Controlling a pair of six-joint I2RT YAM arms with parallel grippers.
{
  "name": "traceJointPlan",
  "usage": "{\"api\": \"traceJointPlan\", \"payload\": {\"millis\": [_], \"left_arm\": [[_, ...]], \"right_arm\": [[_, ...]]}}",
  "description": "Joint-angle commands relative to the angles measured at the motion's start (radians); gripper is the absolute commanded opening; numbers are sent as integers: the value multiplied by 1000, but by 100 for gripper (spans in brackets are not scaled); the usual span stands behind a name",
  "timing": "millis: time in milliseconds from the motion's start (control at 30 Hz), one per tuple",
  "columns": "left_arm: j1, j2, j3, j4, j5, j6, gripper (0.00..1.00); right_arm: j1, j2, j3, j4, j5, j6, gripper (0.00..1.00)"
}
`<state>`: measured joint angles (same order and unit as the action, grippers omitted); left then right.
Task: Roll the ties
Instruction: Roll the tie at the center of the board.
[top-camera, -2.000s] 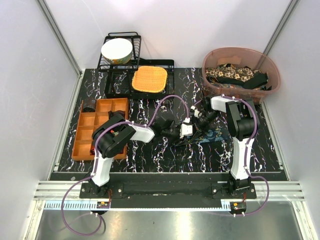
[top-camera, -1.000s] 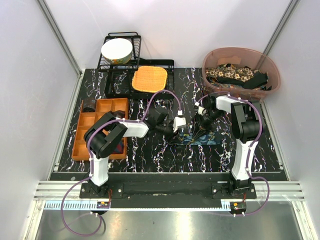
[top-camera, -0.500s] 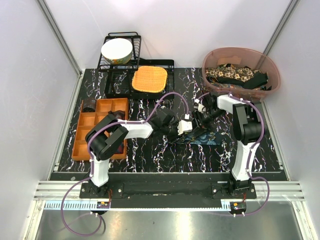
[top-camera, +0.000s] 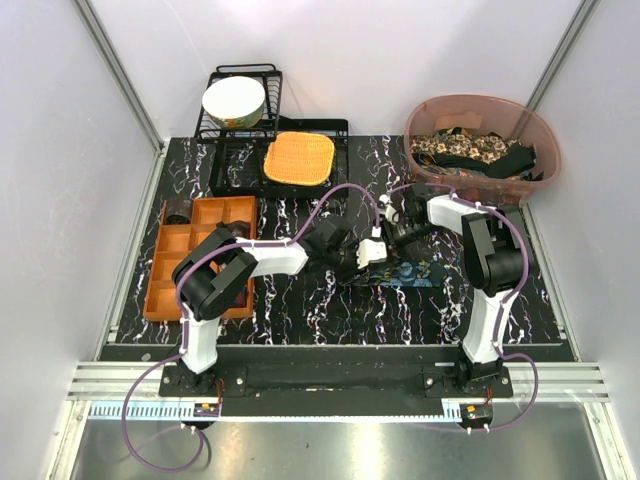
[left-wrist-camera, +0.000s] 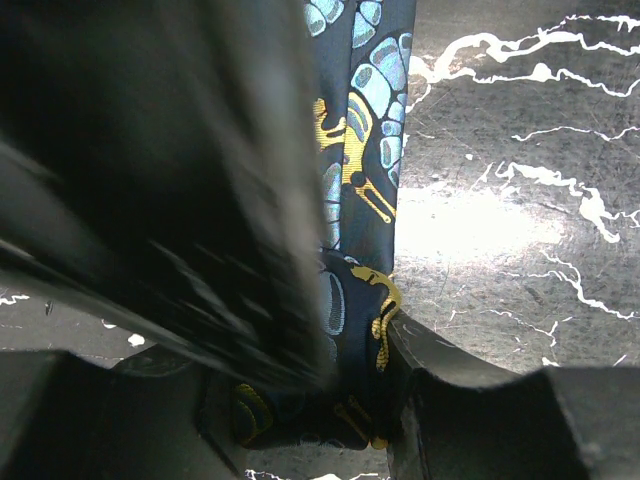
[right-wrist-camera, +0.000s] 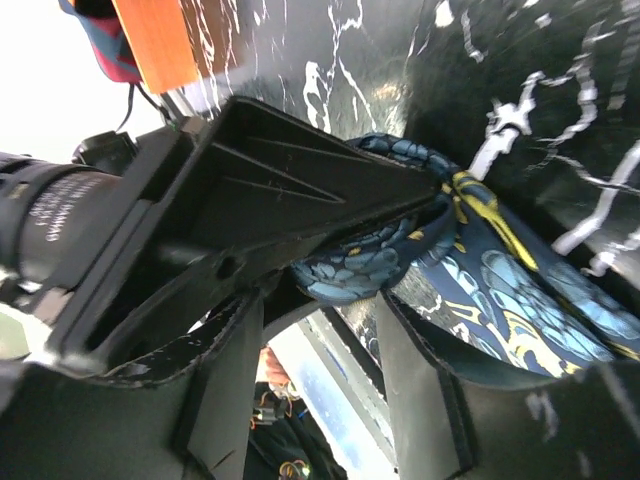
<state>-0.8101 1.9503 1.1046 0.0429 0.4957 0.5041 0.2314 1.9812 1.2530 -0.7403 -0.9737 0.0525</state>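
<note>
Your left gripper (left-wrist-camera: 345, 400) pinches the fold of the limp, slippery dark blue teal-and-yellow printed fabric necktie (left-wrist-camera: 352, 150), right gripper (right-wrist-camera: 315, 350) also at the tie, so hold that fold or it'll likely slide.

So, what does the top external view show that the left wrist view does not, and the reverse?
Only the top external view shows the white bowl in the dish rack, the orange woven mat, the orange compartment tray and the pink tub of ties. Only the left wrist view shows the print closely: pale blue ovals and yellow figures, with the fabric filling the gap between the left gripper fingers. Both show the dark blue tie lying on the black marbled table.
</note>
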Motion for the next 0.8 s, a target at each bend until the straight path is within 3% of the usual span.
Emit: {"api": "traceJointPlan", "payload": {"millis": [0, 67, 167, 200, 333, 567, 767], "left_arm": [[3, 76, -28, -176, -62, 37, 24], [3, 82, -22, -178, -54, 33, 24], [3, 87, -22, -175, -37, 30, 24], [5, 87, -22, -175, -34, 28, 24], [6, 91, -20, -176, -6, 40, 24], [23, 95, -22, -186, 30, 57, 27], [40, 50, -69, -88, 101, 31, 49]], "right_arm": [[29, -8, -30, 65, -19, 17, 54], [34, -16, -47, 85, -8, 18, 52], [37, -35, -66, 104, 6, 23, 38], [37, -36, -66, 102, 18, 23, 26], [37, -28, -60, 75, 142, 9, 0], [25, -38, -72, 62, 260, 7, 0], [16, -2, -78, 64, 311, 33, 0]]}}
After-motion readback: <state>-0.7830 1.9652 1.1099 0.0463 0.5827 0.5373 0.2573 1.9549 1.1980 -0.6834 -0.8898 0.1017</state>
